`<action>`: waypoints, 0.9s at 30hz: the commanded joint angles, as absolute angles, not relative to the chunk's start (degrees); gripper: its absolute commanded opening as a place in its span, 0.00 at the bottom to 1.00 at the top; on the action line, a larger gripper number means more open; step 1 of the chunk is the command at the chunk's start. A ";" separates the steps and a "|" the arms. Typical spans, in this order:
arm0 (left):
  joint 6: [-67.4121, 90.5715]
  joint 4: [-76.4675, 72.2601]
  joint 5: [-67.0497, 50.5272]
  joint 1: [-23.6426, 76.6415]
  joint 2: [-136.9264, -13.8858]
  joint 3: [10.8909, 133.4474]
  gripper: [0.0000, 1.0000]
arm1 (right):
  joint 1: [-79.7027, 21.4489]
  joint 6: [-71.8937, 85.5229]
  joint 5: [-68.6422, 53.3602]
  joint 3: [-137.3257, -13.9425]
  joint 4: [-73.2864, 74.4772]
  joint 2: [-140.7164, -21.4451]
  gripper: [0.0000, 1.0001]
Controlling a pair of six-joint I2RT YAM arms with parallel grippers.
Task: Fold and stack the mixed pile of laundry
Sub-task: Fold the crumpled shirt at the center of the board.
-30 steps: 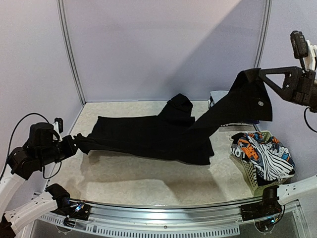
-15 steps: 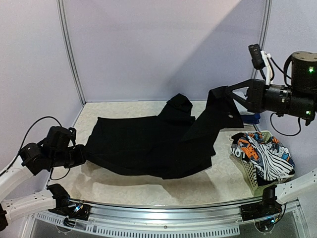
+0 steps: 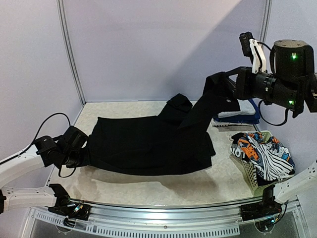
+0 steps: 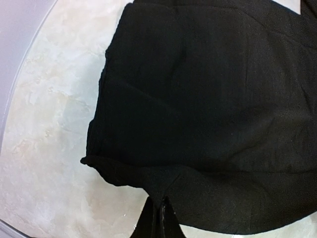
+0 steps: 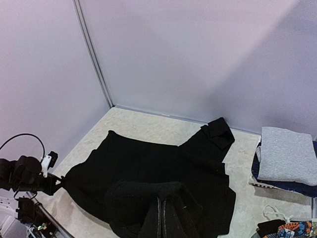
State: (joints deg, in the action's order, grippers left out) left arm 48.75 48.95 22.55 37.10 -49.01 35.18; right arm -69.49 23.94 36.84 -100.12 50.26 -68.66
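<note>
The large black hooded top (image 3: 148,141) lies spread across the middle of the table. My left gripper (image 3: 83,151) is shut on its left edge, low at the table; the left wrist view shows the pinched cloth (image 4: 163,193) above the closed fingers (image 4: 161,218). My right gripper (image 3: 229,85) is shut on the top's right end and holds it high above the table; that cloth bunches over the fingers (image 5: 166,218). The rest of the top (image 5: 163,163) lies below in the right wrist view. A grey shirt (image 5: 287,154) lies folded on navy pieces (image 5: 280,184) at the back right.
A white lattice basket (image 3: 252,173) at the front right holds orange-black-white printed and black-white striped garments (image 3: 262,153). The folded stack (image 3: 237,115) sits behind it near the back wall. Metal frame posts (image 3: 69,49) stand at the back corners.
My left gripper has moved lower with the top's left edge. My right gripper has carried the raised right end leftward, inward over the table.
</note>
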 commanded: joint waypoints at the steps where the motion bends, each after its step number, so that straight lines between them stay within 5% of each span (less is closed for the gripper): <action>1: 46.79 49.13 26.14 37.88 -51.68 38.19 0.00 | -69.84 19.47 44.49 -104.51 50.77 -73.77 0.00; 27: 33.78 41.82 23.27 22.14 -81.60 52.02 0.00 | -48.04 10.19 46.21 -130.88 52.38 -103.30 0.00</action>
